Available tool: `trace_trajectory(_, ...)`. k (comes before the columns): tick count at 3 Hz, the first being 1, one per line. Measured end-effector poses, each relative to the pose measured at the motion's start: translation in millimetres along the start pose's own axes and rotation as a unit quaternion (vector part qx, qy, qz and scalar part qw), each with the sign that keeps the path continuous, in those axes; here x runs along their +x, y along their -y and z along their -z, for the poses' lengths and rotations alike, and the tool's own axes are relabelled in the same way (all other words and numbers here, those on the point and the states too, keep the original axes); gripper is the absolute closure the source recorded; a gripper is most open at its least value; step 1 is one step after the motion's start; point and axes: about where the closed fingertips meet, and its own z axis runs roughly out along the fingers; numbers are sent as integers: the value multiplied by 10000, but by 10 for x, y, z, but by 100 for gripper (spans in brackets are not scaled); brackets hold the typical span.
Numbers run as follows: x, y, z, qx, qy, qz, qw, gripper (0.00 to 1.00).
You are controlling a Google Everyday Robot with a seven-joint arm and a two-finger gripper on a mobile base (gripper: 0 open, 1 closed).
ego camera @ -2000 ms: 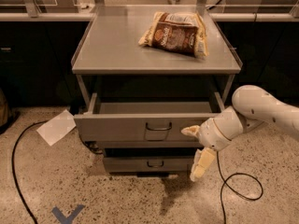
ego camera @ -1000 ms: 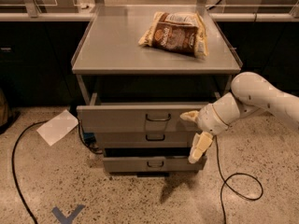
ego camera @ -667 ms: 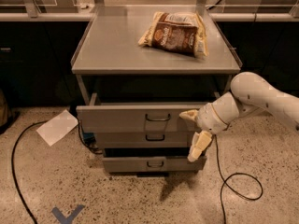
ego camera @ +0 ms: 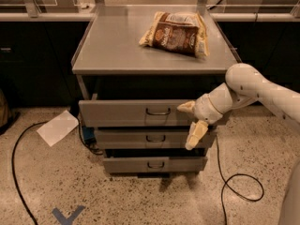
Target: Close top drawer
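Arm (ego camera: 262, 86) extended from the right
Bent at the elbow, it carries the gripper (ego camera: 189, 125) right of centre, jaws spread wide: one finger (ego camera: 186, 107) points left, the other slants downward.

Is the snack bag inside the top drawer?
No, the bag lies on the cabinet top, while the gripper is at the top drawer's right front.

Three drawers (ego camera: 122, 112) (ego camera: 131, 138) (ego camera: 136, 164), one gripper (ego camera: 190, 124) alongside, maybe two cables (ego camera: 12, 163) (ego camera: 239, 175)
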Motion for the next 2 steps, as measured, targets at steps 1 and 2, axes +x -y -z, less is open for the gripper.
trace_trajectory(1,-81,211,3,72,-196,125,9997,0)
trace_trajectory(2,-68,223,-29,37,-179,125,9998,0)
